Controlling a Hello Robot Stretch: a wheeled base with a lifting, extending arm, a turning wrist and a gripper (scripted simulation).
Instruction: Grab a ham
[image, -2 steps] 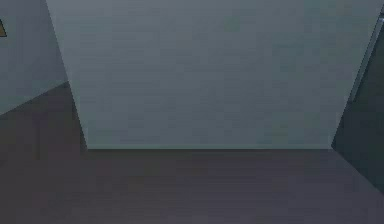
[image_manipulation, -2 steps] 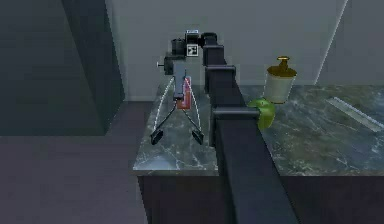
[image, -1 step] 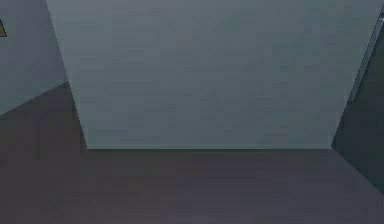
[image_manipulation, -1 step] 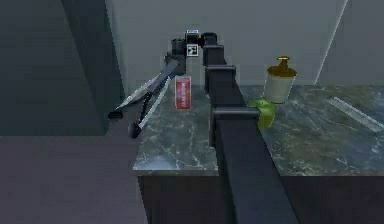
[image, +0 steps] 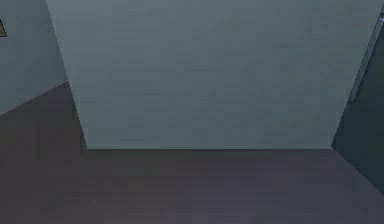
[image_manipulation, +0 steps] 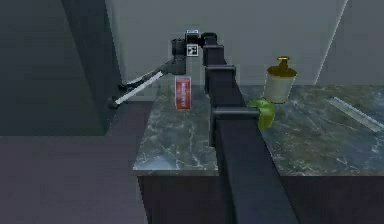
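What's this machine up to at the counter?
A one-armed robot is after a ham. Its arm reaches out over a marble counter. The gripper is near a small red upright thing standing there; whether it holds anything cannot be told. A green apple and a beige jug also sit on the counter. Ahead of the robot is a plain grey wall.

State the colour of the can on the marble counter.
The can is red; the arm side view shows it best.

Green round item (image_manipulation: 266, 114): we see the right part only, rest hidden behind arm (image_manipulation: 240, 150).
Arm: cut off at btm edge.
Counter (image_manipulation: 180, 150): cut off at right edge.
Red can (image_manipulation: 183, 93): label too small to read.
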